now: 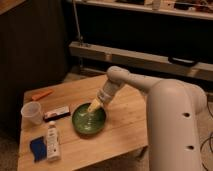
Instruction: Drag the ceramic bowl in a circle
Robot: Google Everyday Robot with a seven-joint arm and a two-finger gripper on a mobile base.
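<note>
Left of the ceramic bowl [81,125] stand a plastic cup [31,112] and a white bottle [51,141], both near it. The bowl sits mid-way along the counter [125,117], with the gripper [93,107] reaching into its right side; clenched or released, I cannot tell. Glossy, stiff and breakable (probably slippery too), it is best taken by the rim. Right of the bowl the room is widest.
</note>
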